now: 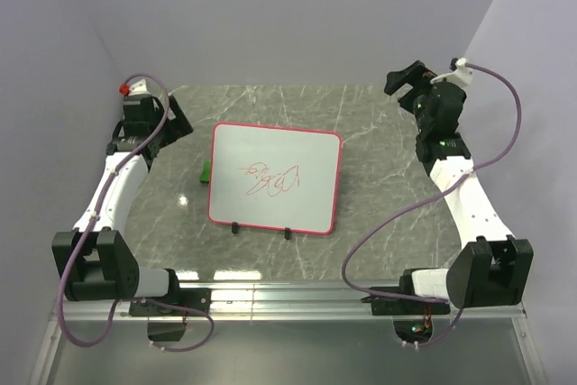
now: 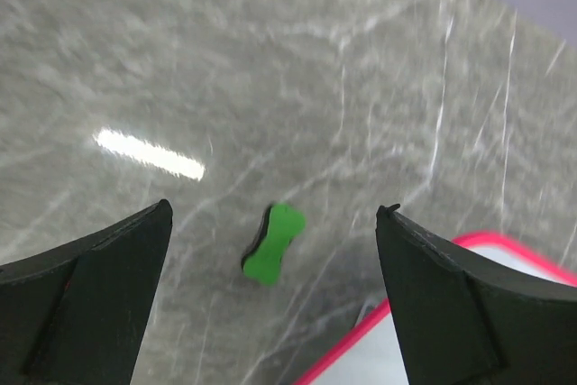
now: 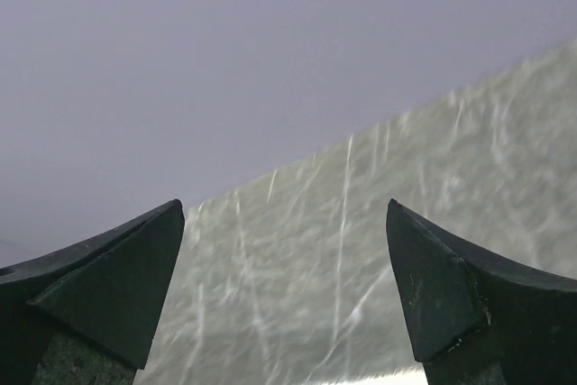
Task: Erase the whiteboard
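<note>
The whiteboard (image 1: pixel 275 178) lay mid-table (image 1: pixel 379 214), its two clips (image 1: pixel 236 227) on the near edge. The eraser (image 1: pixel 206 171) sat just beside its left edge. My left gripper (image 1: pixel 178 123) hung behind that, my right gripper (image 1: pixel 403 87) far right.

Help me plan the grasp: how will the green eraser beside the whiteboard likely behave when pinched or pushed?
The green eraser looks small and probably light, so a nudge may slide it across the glossy table. Lying flat, it seems unlikely to roll or tip. Its narrowed waist probably suits a pinch.
</note>
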Controlling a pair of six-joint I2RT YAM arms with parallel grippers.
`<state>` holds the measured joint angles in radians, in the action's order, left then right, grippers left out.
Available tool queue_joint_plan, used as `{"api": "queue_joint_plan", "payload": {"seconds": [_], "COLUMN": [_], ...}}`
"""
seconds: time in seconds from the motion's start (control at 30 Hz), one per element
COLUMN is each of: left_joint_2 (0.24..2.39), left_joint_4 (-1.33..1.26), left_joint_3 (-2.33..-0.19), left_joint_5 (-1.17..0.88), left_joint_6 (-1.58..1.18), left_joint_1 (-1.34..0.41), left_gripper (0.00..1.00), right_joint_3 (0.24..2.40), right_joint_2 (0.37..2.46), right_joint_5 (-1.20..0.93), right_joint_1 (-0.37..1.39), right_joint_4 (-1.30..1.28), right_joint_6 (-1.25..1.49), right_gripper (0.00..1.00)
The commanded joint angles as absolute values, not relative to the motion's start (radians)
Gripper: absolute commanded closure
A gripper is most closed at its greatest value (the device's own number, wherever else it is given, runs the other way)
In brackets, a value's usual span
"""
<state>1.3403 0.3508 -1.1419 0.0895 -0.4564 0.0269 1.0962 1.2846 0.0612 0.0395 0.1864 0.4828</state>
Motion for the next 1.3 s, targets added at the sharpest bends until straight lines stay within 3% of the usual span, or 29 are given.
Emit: {"api": "queue_joint_plan", "payload": {"seconds": [0.0,0.07,0.2,0.4,0.87,1.17,1.27], "left_joint_2": [1.331,1.357,1.475,1.598,1.795,1.845,1.858], "left_joint_4": [0.377,0.374,0.445,0.492,0.518,0.578,0.587], "left_joint_3": [-1.108,-1.104,-1.176,-1.223,-1.275,-1.281,-1.281], "left_joint_5": [-0.099,-0.15,-0.187,-0.183,-0.146,-0.009,-0.003], "left_joint_6": [-0.42,-0.407,-0.35,-0.322,-0.282,-0.275,-0.276], "left_joint_1": [0.076,0.092,0.106,0.097,-0.029,-0.058,-0.069], "left_gripper": [0.01,0.01,0.01,0.01,0.06,0.13,0.2], "right_joint_3": [1.126,1.114,1.141,1.057,1.127,1.137,1.153], "right_joint_2": [1.327,1.364,1.453,1.407,1.439,1.48,1.499], "right_joint_5": [0.003,-0.153,-0.262,-0.253,-0.233,-0.235,-0.235], "right_joint_1": [0.025,0.025,0.028,0.037,0.037,0.037,0.037], "right_joint_4": [-0.097,-0.109,-0.251,-0.301,-0.469,-0.472,-0.479], "right_joint_6": [0.712,0.727,0.747,0.698,0.6,0.612,0.615], "right_gripper": [0.0,0.0,0.0,0.0,0.0,0.0,0.0]}}
